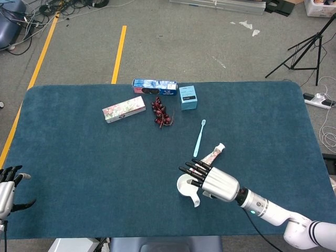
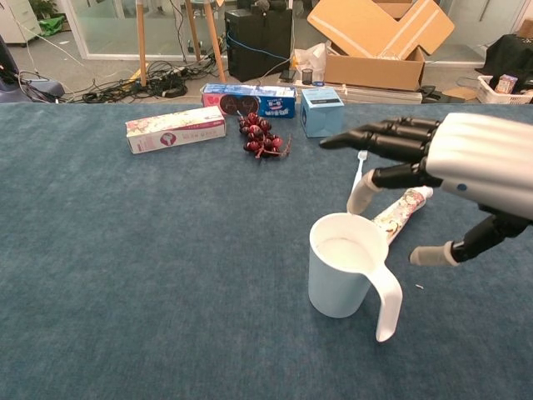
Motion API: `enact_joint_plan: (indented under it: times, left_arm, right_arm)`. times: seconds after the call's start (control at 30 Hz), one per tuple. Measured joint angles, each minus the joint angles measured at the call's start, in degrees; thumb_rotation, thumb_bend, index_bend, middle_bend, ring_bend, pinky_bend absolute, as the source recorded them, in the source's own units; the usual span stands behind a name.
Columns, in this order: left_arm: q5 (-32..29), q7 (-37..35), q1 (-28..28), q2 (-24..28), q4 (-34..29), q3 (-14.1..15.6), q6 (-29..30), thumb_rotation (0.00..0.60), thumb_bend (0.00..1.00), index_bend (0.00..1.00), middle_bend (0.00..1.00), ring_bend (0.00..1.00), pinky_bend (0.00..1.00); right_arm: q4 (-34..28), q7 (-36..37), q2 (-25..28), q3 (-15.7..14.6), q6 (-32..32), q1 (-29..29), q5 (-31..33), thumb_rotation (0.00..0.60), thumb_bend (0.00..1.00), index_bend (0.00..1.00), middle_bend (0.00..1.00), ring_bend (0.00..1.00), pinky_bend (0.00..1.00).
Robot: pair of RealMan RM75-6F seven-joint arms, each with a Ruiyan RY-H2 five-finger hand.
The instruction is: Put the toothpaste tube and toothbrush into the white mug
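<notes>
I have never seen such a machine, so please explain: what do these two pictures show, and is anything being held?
It is a two-armed robot with human-like hands at a blue table. One picture looks down from its head, the other forward from its chest. The right hand hovers open above the white mug, holding nothing. The left hand waits open at the table edge. Behind the mug lie the toothpaste tube and the toothbrush. Further back are grapes and three boxes, unrelated to the task.
</notes>
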Motion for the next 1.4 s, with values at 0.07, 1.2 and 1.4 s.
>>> enact_joint_plan:
  times: [0.07,1.2,1.4]
  left_arm:
    - [0.0,0.0,0.0,0.0,0.0,0.0,0.0,0.600,0.07,0.32,0.15,0.10,0.07]
    - [0.6,-0.9,0.1,0.5,-0.4,0.2,0.2,0.600,0.07,0.32,0.15,0.09,0.07]
    - [0.7,-1.0,0.2,0.5,-0.5,0.3,0.3,0.600,0.07,0.32,0.15,0.10,0.07]
  right_arm:
    - [-1.8,-0.7,1.7,0.9,0.6,-0.2,0.2,0.600,0.11,0.36,0.00,0.00,0.12]
    - [13.3,-0.4,-2.7,9.5,-28.9,6.5,22.0,0.600,0.11,0.28,0.00,0.00,0.11]
    - [15.5,-0.7,-4.3,8.9,-31.2,7.0,22.5,0.600,0.11,0.28,0.00,0.00,0.11]
